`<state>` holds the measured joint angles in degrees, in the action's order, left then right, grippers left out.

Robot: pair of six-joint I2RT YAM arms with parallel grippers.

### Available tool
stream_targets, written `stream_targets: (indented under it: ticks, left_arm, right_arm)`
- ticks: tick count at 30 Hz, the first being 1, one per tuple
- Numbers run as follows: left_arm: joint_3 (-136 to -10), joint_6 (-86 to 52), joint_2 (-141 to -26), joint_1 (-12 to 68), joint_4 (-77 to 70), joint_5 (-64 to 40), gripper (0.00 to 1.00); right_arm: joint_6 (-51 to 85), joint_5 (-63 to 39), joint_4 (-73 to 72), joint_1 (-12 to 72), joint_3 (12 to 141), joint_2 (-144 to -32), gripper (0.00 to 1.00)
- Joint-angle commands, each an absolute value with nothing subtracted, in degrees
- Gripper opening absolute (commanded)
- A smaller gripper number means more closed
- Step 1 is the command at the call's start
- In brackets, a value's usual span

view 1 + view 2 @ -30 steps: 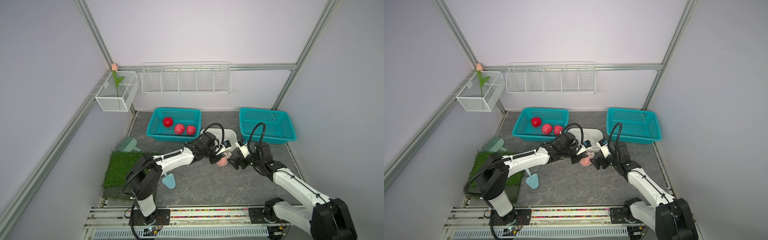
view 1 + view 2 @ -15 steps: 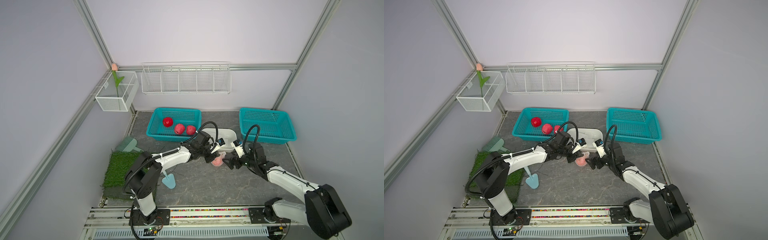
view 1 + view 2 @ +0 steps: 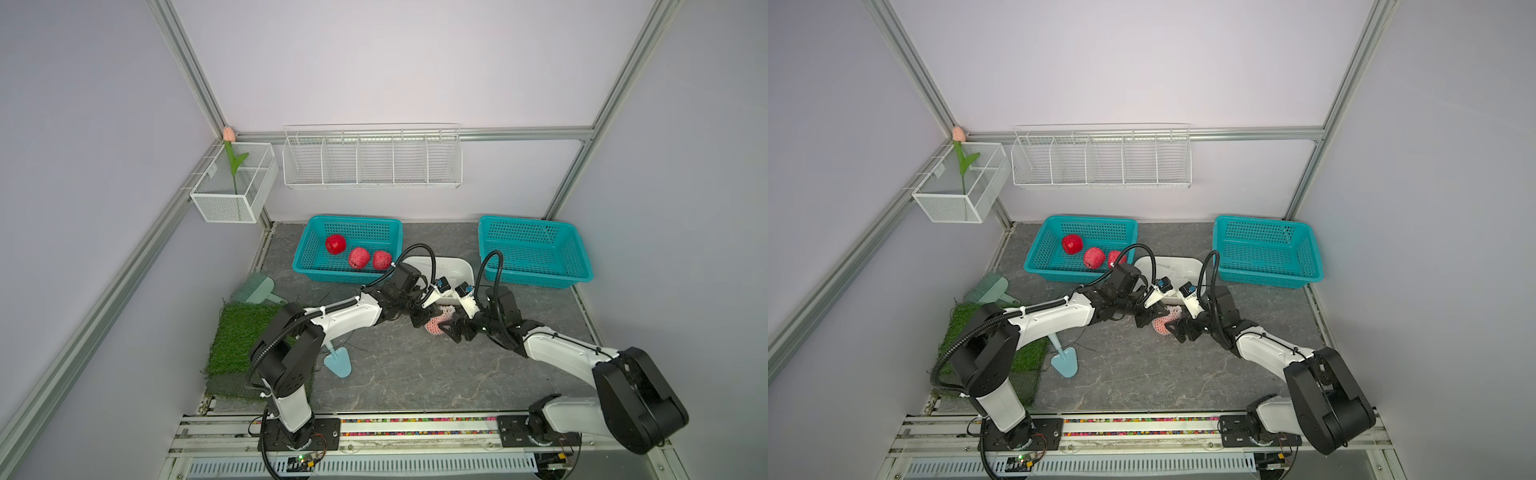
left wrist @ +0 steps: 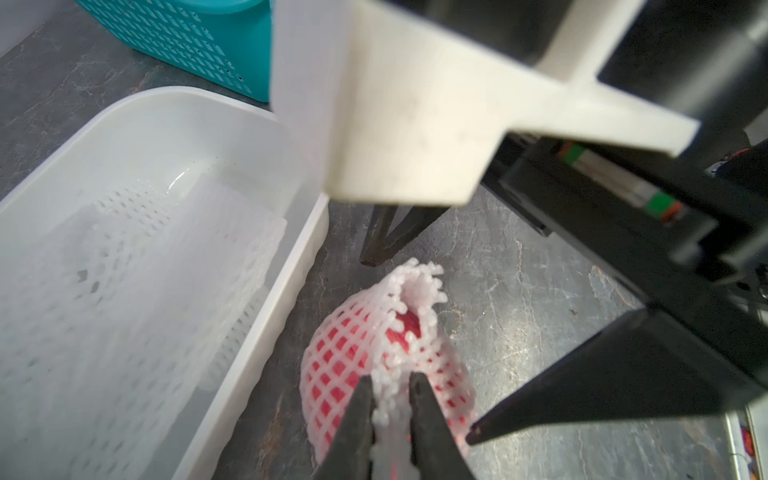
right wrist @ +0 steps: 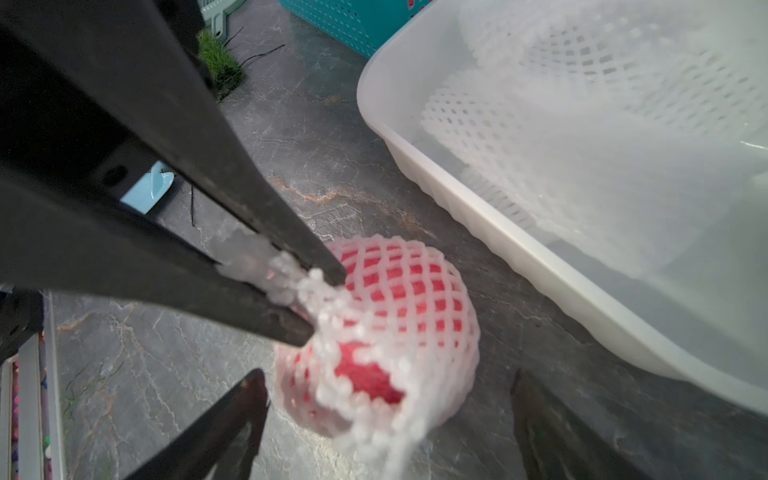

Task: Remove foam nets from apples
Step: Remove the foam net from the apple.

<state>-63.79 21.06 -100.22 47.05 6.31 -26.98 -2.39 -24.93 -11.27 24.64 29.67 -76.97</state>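
One apple (image 5: 361,370) wrapped in a white foam net (image 5: 415,291) lies on the grey floor beside the white tub, seen in both top views (image 3: 435,326) (image 3: 1162,325). My left gripper (image 4: 390,382) is shut on a bunched edge of this foam net (image 4: 386,353), and red apple skin (image 4: 409,328) shows through the net's opening. My right gripper (image 5: 388,374) is open, its fingertips (image 5: 249,386) on either side of the apple without touching it. Three bare red apples (image 3: 359,258) sit in the left teal basket (image 3: 307,266).
The white tub (image 4: 266,345) close behind the apple holds several loose foam nets (image 5: 582,145). A second teal basket (image 3: 536,280) stands at the back right. A grass mat (image 3: 239,332), green dustpan (image 3: 257,291) and blue scoop (image 3: 338,361) lie at the left.
My right gripper has come in leftward and its open jaws now flank the netted apple. The left gripper kept its pinch on the net and shifted a little with the apple.
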Motion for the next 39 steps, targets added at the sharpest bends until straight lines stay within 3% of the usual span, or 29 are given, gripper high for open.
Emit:
stream_targets:
  ticks: [1,7,11,14,18,19,21,24,25,26,31,39]
  left_arm:
    - [-63.37,20.8,-99.33,47.29,5.35,-28.48,0.18]
    - [-63.7,20.52,-99.49,47.34,5.32,-28.34,0.18]
    - [-63.8,20.01,-99.4,47.34,4.9,-28.82,0.18]
    - [-63.83,19.7,-99.36,47.31,4.68,-29.05,0.18]
    - [-63.82,19.54,-99.17,47.34,4.88,-28.79,0.19]
    - [-63.81,19.58,-99.15,47.3,5.0,-28.4,0.22]
    - [-63.81,19.54,-98.91,47.3,5.35,-27.11,0.36]
    - [-62.85,18.8,-97.79,47.28,4.53,-22.5,0.72]
    - [-62.15,18.8,-96.97,47.05,3.7,-21.37,0.93]
    - [-61.31,18.82,-95.93,46.73,2.76,-20.51,0.99]
    - [-60.35,19.4,-93.11,45.98,4.16,-19.12,0.99]
    - [-56.95,22.0,-93.12,43.24,4.42,-27.53,0.99]
  right_arm:
    - [-5.46,-28.88,-13.28,24.87,31.47,-78.44,0.88]
    - [-6.33,-32.7,-11.07,24.93,32.73,-78.19,0.68]
    - [-6.43,-34.25,-9.05,24.94,33.85,-78.62,0.43]
    - [-6.42,-34.35,-7.3,24.91,35.11,-79.84,0.31]
    - [-5.97,-34.19,-6.61,24.89,35.94,-80.28,0.23]
    - [-5.62,-34.11,-6.76,24.95,35.97,-80.12,0.2]
    - [-5.0,-34.09,-7.15,24.9,36.14,-79.56,0.16]
    - [-4.31,-34.0,-7.43,24.89,36.18,-78.56,0.12]
    - [-4.39,-33.8,-6.98,24.88,36.29,-78.27,0.1]
    - [-4.56,-33.74,-6.27,24.88,36.55,-77.88,0.08]
    - [-5.47,-33.24,-3.26,24.95,37.49,-76.27,0.07]
    - [-8.04,-32.39,2.24,24.93,40.1,-74.34,0.07]
